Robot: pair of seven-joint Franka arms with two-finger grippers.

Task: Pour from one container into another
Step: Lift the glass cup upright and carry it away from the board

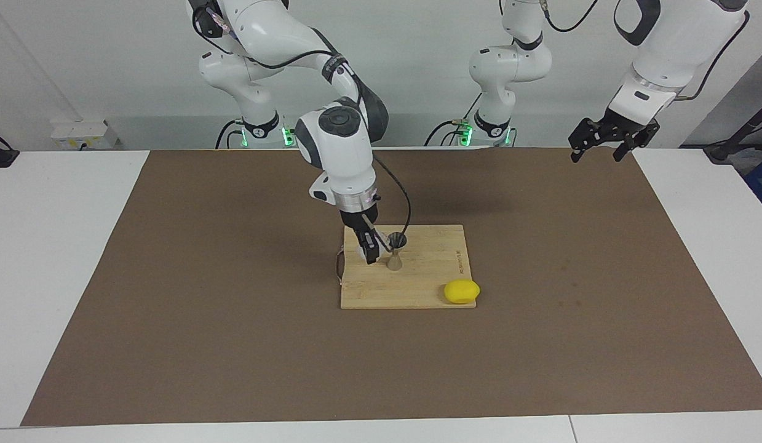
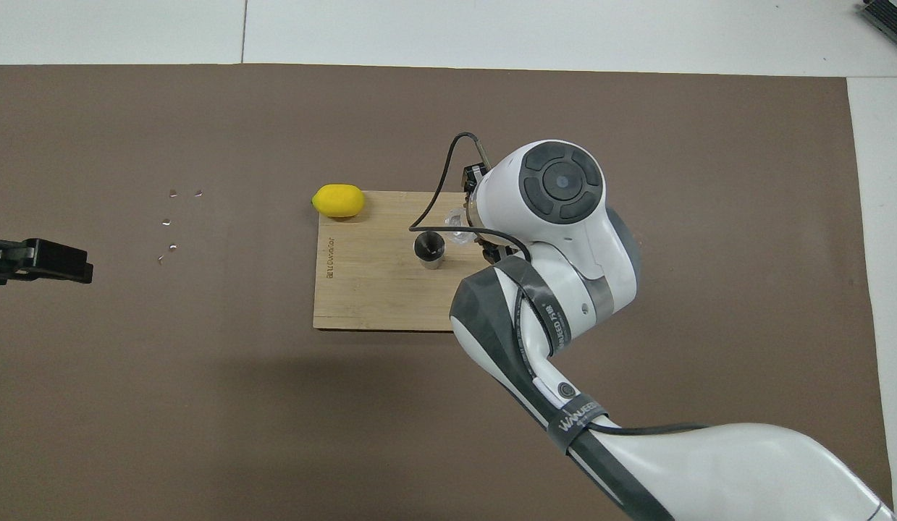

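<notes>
The grey metal jigger stands upright on the wooden cutting board, its open dark mouth showing in the overhead view. My right gripper hangs slanted just above the board, beside the jigger toward the right arm's end, and is shut on the clear glass tumbler. The wrist hides most of the glass from above. Over the mat's edge at the left arm's end, my left gripper waits raised and open, its dark tips entering the overhead view.
A yellow lemon lies at the board's corner farthest from the robots, toward the left arm's end. Several small shiny specks dot the brown mat between the board and the left gripper.
</notes>
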